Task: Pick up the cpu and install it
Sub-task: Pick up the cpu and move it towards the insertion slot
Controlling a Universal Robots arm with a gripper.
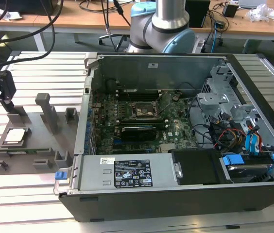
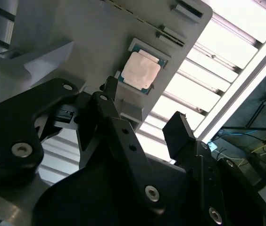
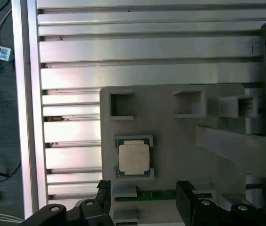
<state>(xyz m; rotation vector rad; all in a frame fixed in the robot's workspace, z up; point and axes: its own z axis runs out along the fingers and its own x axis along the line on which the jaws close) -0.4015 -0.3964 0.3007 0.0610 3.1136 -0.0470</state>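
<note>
The cpu [image 1: 14, 136] [image 2: 141, 70] [image 3: 134, 157], a small square chip with a pale metal top, lies flat in a recess of the grey holder plate [image 1: 30, 145] at the exterior view's left. My black gripper [image 1: 7, 103] [image 2: 142, 110] [image 3: 145, 190] hangs over the plate near the cpu, apart from it. Both wrist views show the fingers [image 2: 108, 89] spread wide with nothing between them, so the gripper is open. The dark socket frame [image 1: 144, 110] sits on the motherboard inside the open computer case [image 1: 166, 194].
Grey upright blocks [image 1: 47, 109] and small square pockets [image 3: 121, 104] rise from the holder plate around the cpu. A green strip [image 3: 157, 194] lies in a slot on the plate. The case wall [image 1: 86, 111] stands right of the plate. All rests on a ribbed aluminium table [image 3: 147, 47].
</note>
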